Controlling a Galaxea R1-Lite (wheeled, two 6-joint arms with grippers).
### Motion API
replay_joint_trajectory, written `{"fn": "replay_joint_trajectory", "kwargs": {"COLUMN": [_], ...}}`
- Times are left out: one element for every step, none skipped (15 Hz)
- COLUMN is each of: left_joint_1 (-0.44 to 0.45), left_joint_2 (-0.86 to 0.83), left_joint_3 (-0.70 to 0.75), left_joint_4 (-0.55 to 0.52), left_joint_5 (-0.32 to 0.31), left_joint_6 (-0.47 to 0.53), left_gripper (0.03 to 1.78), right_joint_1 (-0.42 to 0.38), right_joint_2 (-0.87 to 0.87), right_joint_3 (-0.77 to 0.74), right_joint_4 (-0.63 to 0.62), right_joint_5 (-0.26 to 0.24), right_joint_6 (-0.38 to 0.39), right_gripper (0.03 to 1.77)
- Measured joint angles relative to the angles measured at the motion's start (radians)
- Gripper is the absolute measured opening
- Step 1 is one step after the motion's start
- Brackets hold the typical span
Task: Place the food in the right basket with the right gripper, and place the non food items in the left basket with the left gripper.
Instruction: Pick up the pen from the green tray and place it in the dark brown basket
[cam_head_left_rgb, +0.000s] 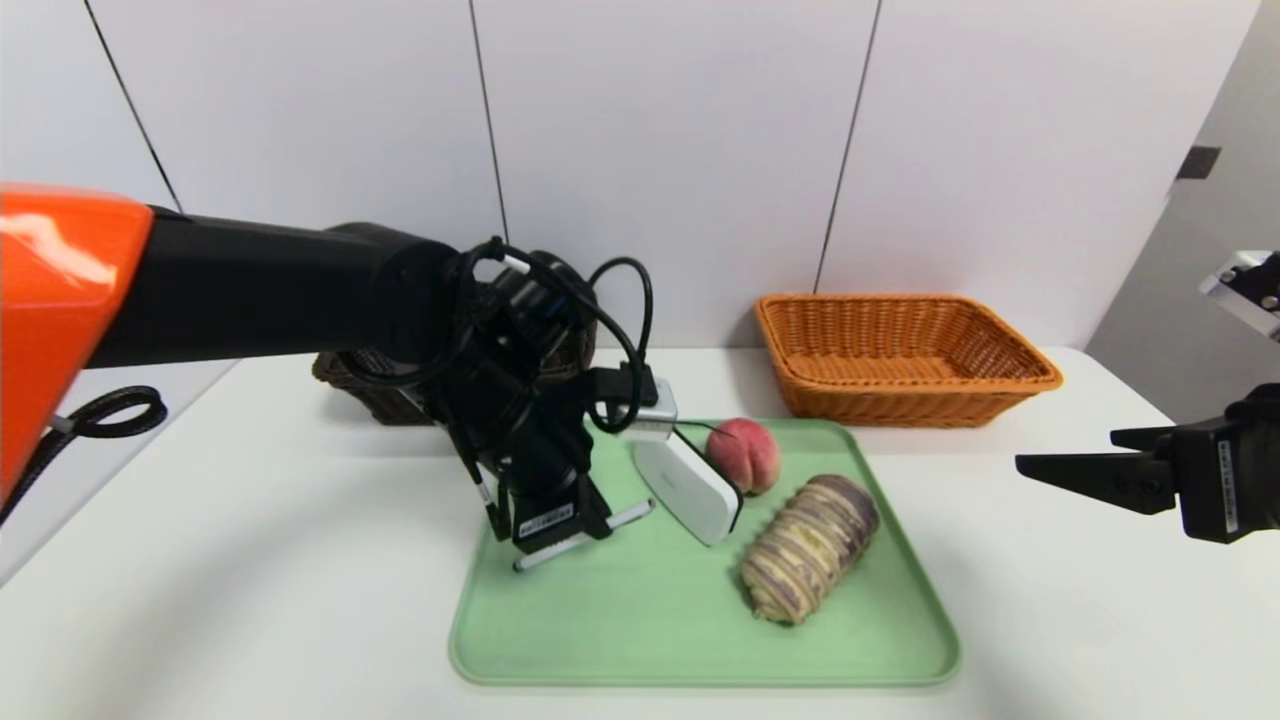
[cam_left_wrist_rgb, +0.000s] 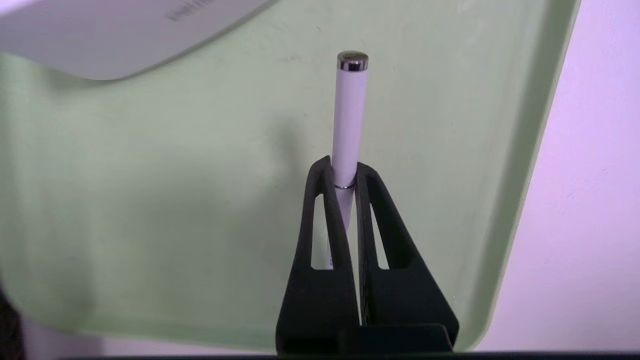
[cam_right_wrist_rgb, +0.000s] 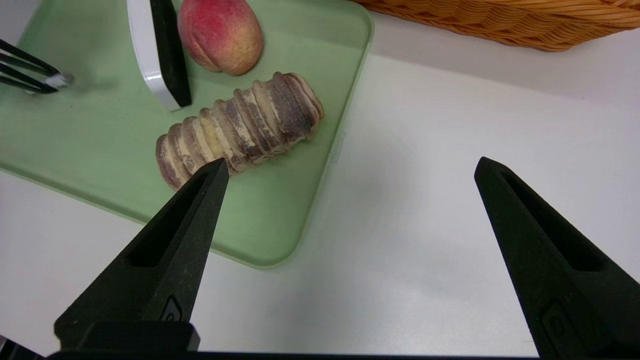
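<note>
From here, the left gripper (cam_left_wrist_rgb: 344, 165) is pinching the slim white pen (cam_left_wrist_rgb: 349, 115) over the green tray (cam_head_left_rgb: 700, 672), the right gripper (cam_right_wrist_rgb: 350, 167) spread wide beside it, and that narrow hold could let the smooth pen slip

The left arm (cam_head_left_rgb: 270, 290) covers most of the dark brown basket (cam_head_left_rgb: 375, 395) in the head view; the basket's interior contents cannot be determined. The left gripper (cam_left_wrist_rgb: 344, 170) obscures a middle section of the white pen (cam_left_wrist_rgb: 348, 120) in the left wrist view. In that view, the white block (cam_left_wrist_rgb: 115, 35) is cut off by the picture edge, and its printed marking is blurred and unreadable. In the head view, the silver camera box (cam_head_left_rgb: 655, 412) conceals the far end of the block. The right arm (cam_head_left_rgb: 1265, 440) runs out at the right edge. In the right wrist view, the orange-tan basket (cam_right_wrist_rgb: 525, 25) is cropped at its far side, the peach (cam_right_wrist_rgb: 222, 35) is slightly cropped, and a fingertip of the right gripper (cam_right_wrist_rgb: 352, 162) overlaps the near-left end of the bread roll (cam_right_wrist_rgb: 245, 125). The label (cam_head_left_rgb: 547, 521) on the left gripper is too small to read.
</note>
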Motion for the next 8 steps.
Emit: {"fn": "replay_joint_trajectory", "kwargs": {"left_joint_1": [0.000,0.003,0.007,0.014,0.020,0.025,0.029,0.034], "left_joint_2": [-0.014,-0.030,-0.048,-0.068,-0.086,-0.107,-0.131,-0.153], "left_joint_3": [-0.033,-0.066,-0.093,-0.120,-0.139,-0.160,-0.180,-0.198], "left_joint_4": [0.000,0.000,-0.001,-0.001,-0.001,-0.001,-0.001,-0.001], "left_joint_5": [0.005,0.009,0.012,0.014,0.014,0.014,0.014,0.015], "left_joint_6": [-0.054,-0.114,-0.167,-0.213,-0.244,-0.276,-0.311,-0.334], "left_gripper": [0.09,0.09,0.09,0.09,0.09,0.09,0.09,0.09], "right_joint_1": [-0.001,-0.001,-0.001,-0.002,-0.002,-0.002,-0.002,-0.002], "right_joint_2": [0.000,0.000,0.000,0.000,0.000,0.000,0.000,0.000], "right_joint_3": [0.000,0.000,0.000,0.000,0.000,0.000,0.000,0.002], "right_joint_4": [0.000,0.000,0.000,0.000,0.000,0.000,0.000,0.000], "right_joint_5": [0.008,0.016,0.017,0.017,0.017,0.017,0.017,0.017], "right_joint_6": [0.000,0.000,0.000,0.000,0.000,0.000,0.000,0.000], "right_gripper": [1.70,1.70,1.70,1.70,1.70,1.70,1.70,1.70]}}
